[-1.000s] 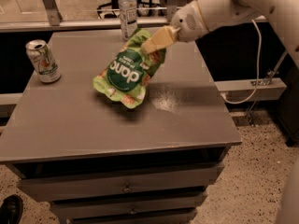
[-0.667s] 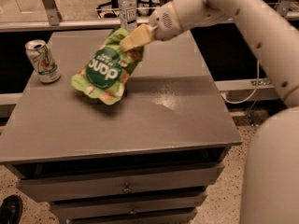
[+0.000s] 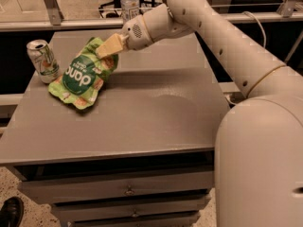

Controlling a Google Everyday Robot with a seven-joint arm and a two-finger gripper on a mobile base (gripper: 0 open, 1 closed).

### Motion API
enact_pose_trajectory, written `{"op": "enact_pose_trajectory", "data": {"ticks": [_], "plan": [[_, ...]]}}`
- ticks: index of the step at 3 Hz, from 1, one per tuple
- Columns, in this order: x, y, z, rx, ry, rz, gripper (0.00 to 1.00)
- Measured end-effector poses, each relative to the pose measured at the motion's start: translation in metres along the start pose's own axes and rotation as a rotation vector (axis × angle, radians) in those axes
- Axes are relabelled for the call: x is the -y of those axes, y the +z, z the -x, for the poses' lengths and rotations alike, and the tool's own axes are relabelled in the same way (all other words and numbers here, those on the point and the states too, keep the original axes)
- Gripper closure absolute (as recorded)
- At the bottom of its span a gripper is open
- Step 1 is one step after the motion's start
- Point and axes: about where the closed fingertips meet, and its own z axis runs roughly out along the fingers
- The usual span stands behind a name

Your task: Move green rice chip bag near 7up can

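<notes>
The green rice chip bag is a crinkly bright green pouch with a dark green "dang" circle. It hangs tilted over the left part of the grey cabinet top. My gripper is shut on the bag's upper right corner, reaching in from the right. The 7up can stands upright at the left edge, just left of the bag, with a small gap between them.
A clear plastic bottle stands at the back edge of the top, behind the gripper. My arm crosses the right side. Drawers are below the top. A railing runs behind.
The gripper has carried the bag to the left across the top, from the middle toward the can. The can and the bottle have not moved.
</notes>
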Motion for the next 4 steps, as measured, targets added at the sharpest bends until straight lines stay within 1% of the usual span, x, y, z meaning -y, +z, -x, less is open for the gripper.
{"op": "enact_pose_trajectory", "data": {"ticks": [1,2,3,4], "plan": [[0.005,0.020,-0.001,-0.007,0.029,0.012,0.75],[0.008,0.034,-0.007,-0.024,0.062,0.028,0.53],[0.010,0.043,-0.011,-0.037,0.085,0.048,0.30],[0.010,0.042,-0.012,-0.032,0.083,0.059,0.06]]}}
